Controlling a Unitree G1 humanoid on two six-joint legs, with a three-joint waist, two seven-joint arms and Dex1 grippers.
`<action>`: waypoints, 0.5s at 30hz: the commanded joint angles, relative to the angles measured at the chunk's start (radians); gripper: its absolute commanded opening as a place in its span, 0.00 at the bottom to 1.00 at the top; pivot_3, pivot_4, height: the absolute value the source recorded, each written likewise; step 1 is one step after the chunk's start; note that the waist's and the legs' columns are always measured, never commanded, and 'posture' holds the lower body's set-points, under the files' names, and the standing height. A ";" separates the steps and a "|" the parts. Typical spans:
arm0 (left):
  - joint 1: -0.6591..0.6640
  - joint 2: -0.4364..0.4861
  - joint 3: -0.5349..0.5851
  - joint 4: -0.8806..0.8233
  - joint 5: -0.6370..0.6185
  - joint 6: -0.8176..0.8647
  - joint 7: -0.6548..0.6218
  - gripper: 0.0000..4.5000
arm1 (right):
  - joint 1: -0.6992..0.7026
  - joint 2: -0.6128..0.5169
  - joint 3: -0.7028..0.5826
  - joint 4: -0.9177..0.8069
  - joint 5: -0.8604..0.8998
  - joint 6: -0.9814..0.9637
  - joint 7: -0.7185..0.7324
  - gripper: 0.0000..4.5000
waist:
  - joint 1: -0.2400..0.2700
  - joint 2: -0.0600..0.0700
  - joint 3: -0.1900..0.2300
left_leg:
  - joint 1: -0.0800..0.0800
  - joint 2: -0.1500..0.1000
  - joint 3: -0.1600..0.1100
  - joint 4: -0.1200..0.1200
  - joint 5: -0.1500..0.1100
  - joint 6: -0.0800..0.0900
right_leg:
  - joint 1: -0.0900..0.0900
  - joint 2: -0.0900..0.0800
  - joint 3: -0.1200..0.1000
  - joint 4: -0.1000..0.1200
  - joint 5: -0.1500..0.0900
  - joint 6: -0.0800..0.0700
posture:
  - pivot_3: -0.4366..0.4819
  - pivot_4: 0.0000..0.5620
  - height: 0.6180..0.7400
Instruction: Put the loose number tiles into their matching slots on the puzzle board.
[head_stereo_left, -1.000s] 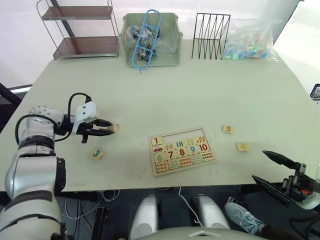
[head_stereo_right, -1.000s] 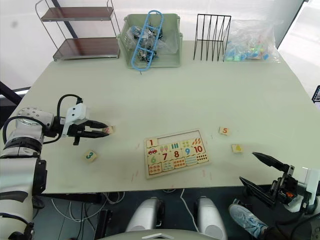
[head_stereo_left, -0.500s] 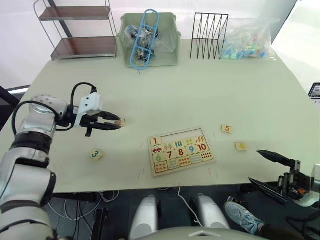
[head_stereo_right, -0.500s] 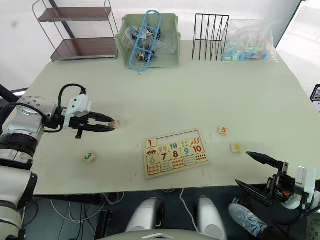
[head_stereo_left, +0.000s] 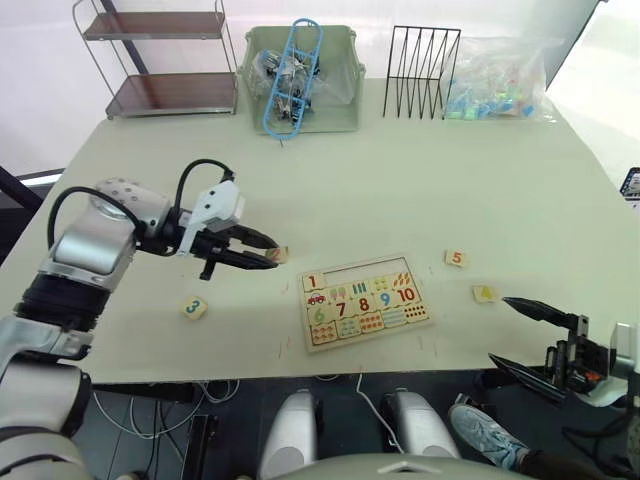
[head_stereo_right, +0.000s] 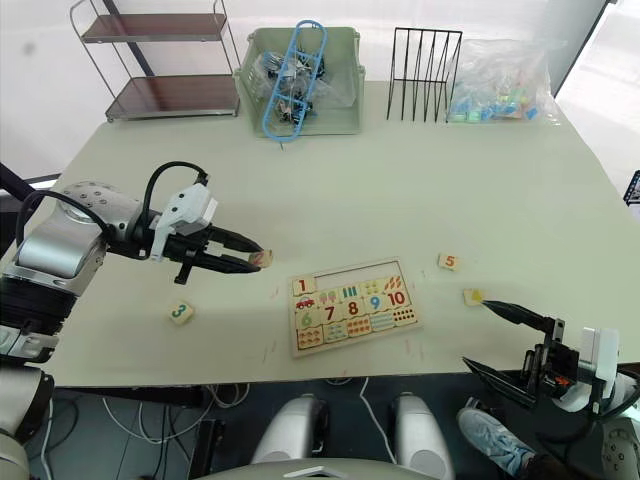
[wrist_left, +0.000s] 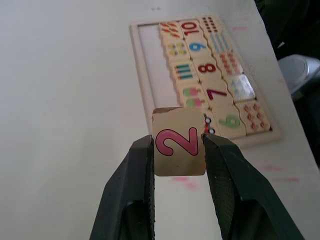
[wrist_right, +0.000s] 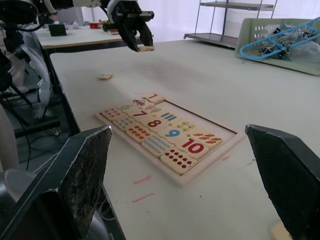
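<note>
The left arm is made of rounded silver-grey shells with dark joints between them, the shell near the wrist dotted with small holes. A black cable loops up over the wrist into a white block just behind the left tool (head_stereo_left: 272, 258). That tool has 2 slim black fingers (wrist_left: 134, 200) with finely ribbed inner pads. The right tool (head_stereo_left: 520, 335) has 2 long, pointed black fingers on a black wrist with a white housing behind it.
</note>
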 joint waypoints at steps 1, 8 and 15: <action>-0.008 -0.016 0.026 -0.180 -0.015 0.185 0.100 0.21 | -0.010 -0.003 -0.001 -0.033 0.010 0.001 -0.013 1.00 | 0.000 0.000 0.000 | 0.000 0.000 0.000 0.000 0.000 0.000 | 0.000 0.000 0.000 0.000 0.000 0.000 | 0.48 0.27 1.00; -0.095 -0.096 -0.037 -0.354 0.016 0.433 0.227 0.21 | -0.039 -0.003 0.009 -0.016 0.009 -0.001 -0.030 1.00 | -0.001 0.000 0.000 | 0.000 0.000 0.000 0.000 0.000 0.000 | 0.000 0.000 0.000 0.000 0.000 0.000 | 0.48 0.27 1.00; -0.150 -0.117 -0.147 -0.415 0.077 0.526 0.258 0.21 | -0.055 0.009 0.023 -0.001 0.000 -0.012 -0.038 1.00 | -0.003 0.000 0.000 | 0.000 0.000 0.000 0.000 0.000 0.000 | 0.000 0.001 0.001 0.000 0.000 0.000 | 0.48 0.27 1.00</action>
